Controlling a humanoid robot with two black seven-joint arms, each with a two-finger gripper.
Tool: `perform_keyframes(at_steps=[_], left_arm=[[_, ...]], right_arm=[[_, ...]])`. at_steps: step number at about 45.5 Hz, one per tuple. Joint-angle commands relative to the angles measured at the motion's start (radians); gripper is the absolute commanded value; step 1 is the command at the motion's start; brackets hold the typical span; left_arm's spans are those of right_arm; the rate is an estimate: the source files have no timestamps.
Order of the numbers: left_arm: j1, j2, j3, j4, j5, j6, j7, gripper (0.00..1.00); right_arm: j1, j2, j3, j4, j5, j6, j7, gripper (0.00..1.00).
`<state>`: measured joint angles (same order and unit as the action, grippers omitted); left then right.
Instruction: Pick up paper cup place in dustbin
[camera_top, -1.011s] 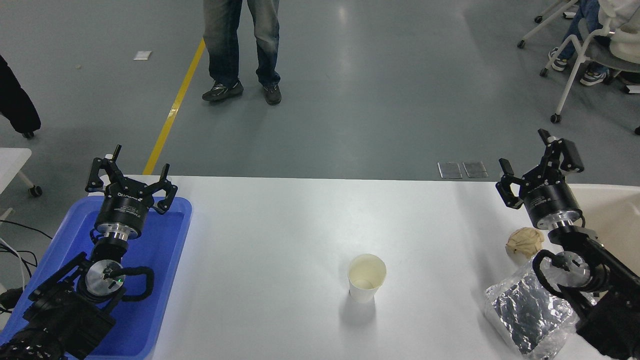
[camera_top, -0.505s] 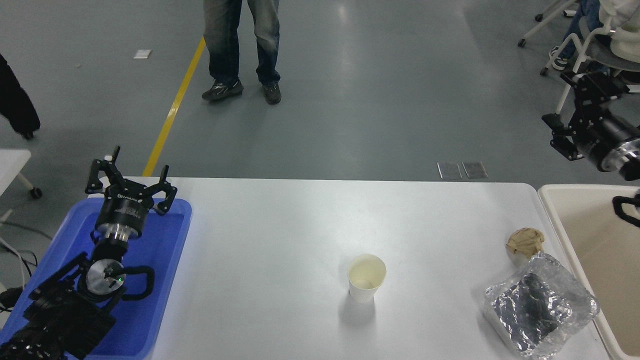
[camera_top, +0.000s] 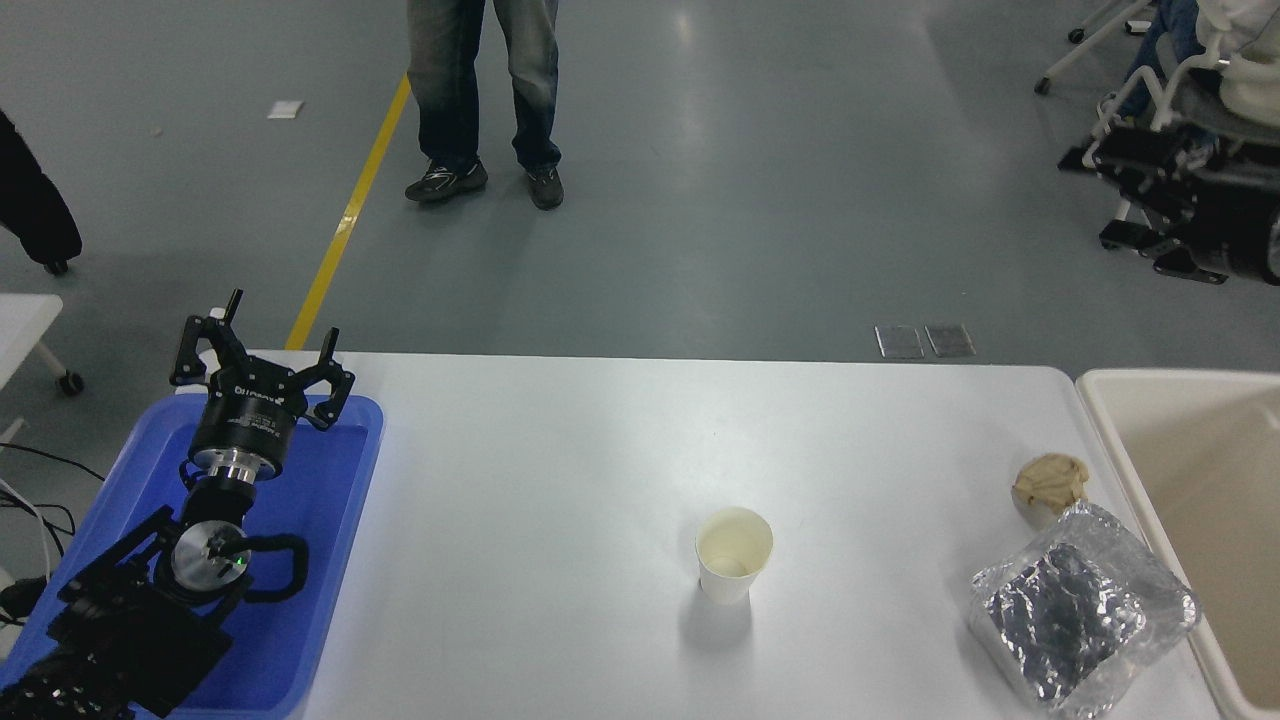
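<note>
The white paper cup stands upright on the white table, right of centre, with nothing touching it. The cream-beige dustbin sits beyond the table's right end, partly cut off by the picture edge. My right gripper is high at the far right, above and beyond the dustbin, blurred, pointing left with its fingers spread and empty. It is far from the cup. My left gripper is parked open over the blue tray at the lower left.
A crumpled tan paper ball and a crinkled foil container lie between the cup and the dustbin. The blue tray lies at the left. A person stands beyond the table; another sits at the top right.
My right arm has swung up and to the right, from over the table's right end to high above the dustbin. The cup and the left arm have not moved.
</note>
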<state>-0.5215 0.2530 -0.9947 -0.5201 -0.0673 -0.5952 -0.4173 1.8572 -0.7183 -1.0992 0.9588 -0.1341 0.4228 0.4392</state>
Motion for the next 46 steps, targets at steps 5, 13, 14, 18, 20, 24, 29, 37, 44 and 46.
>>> perform_keyframes(at_steps=[5,13,14,18,20,24,29,37,44,46], left_arm=[[0.0,0.0,0.001,0.0,0.0,0.0,0.0,1.0],[0.0,0.0,0.001,0.0,0.0,0.0,0.0,1.0],[0.0,0.0,-0.001,0.0,0.0,0.0,0.0,1.0],[0.0,0.0,0.001,0.0,0.0,0.0,0.0,1.0],[0.0,0.0,0.001,0.0,0.0,0.0,0.0,1.0],[0.0,0.0,0.001,0.0,0.0,0.0,0.0,1.0],[0.0,0.0,0.001,0.0,0.0,0.0,0.0,1.0],[0.0,0.0,0.001,0.0,0.0,0.0,0.0,1.0],[0.0,0.0,-0.001,0.0,0.0,0.0,0.0,1.0],[0.0,0.0,-0.001,0.0,0.0,0.0,0.0,1.0]], right_arm=[[0.361,0.149,-0.298,0.133,-0.062,0.289,0.001,1.0],[0.471,0.218,-0.326,0.222,-0.065,0.363,0.001,1.0],[0.484,0.226,-0.326,0.236,-0.065,0.363,0.001,1.0],[0.533,0.25,-0.326,0.287,-0.065,0.363,0.001,1.0],[0.562,0.258,-0.323,0.314,-0.067,0.363,0.001,1.0],[0.608,0.269,-0.315,0.365,-0.065,0.363,0.001,1.0],[0.64,0.275,-0.304,0.419,-0.065,0.363,0.001,1.0],[0.632,0.278,-0.281,0.425,-0.065,0.363,0.001,1.0],[0.608,0.278,-0.28,0.425,-0.065,0.363,0.001,1.0],[0.6,0.28,-0.28,0.425,-0.065,0.363,0.001,1.0]])
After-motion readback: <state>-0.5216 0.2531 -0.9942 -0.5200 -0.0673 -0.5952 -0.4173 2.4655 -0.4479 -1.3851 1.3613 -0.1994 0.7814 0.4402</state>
